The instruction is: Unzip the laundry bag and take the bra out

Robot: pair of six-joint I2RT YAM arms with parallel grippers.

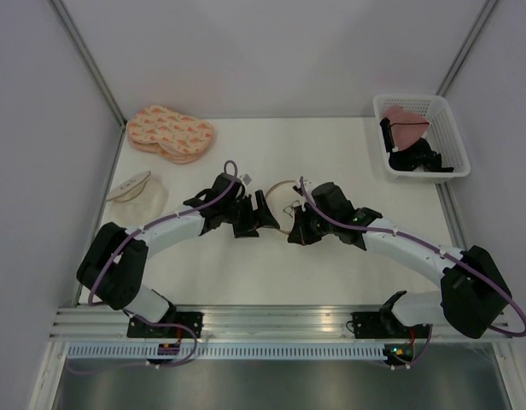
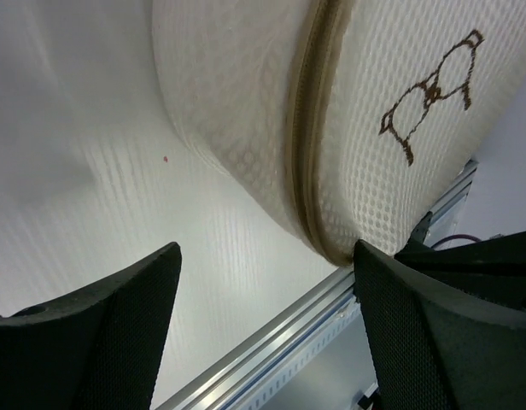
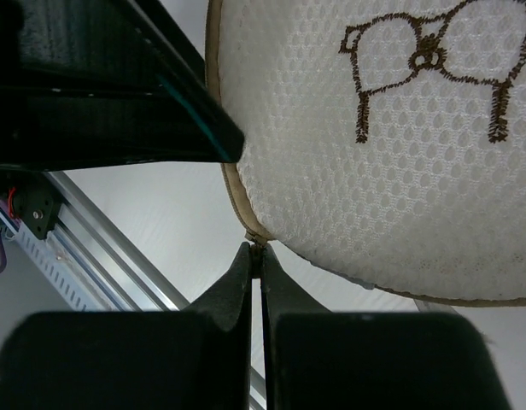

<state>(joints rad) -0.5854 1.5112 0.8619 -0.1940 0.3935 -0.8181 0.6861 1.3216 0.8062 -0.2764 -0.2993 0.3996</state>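
The laundry bag (image 1: 283, 203), a round cream mesh pouch with a tan zip rim and a dark stitched mark (image 2: 429, 90), lies mid-table between both grippers. My right gripper (image 3: 261, 256) is shut on the small zip pull (image 3: 260, 246) at the bag's rim (image 3: 233, 192). In the top view the right gripper (image 1: 295, 225) sits at the bag's near right edge. My left gripper (image 1: 260, 210) is open at the bag's left edge. In its wrist view the bag (image 2: 246, 102) lies just ahead of the left gripper (image 2: 263, 325), its rim touching one fingertip (image 2: 370, 265). The bra is the peach patterned padded pair at the back left.
A peach patterned padded pair (image 1: 169, 132) lies at the back left. A plain translucent round pouch (image 1: 137, 190) lies at the left. A white basket (image 1: 434, 107) at the back right holds a pink garment (image 1: 406, 118) and dark items. The metal rail (image 1: 271, 320) runs along the near edge.
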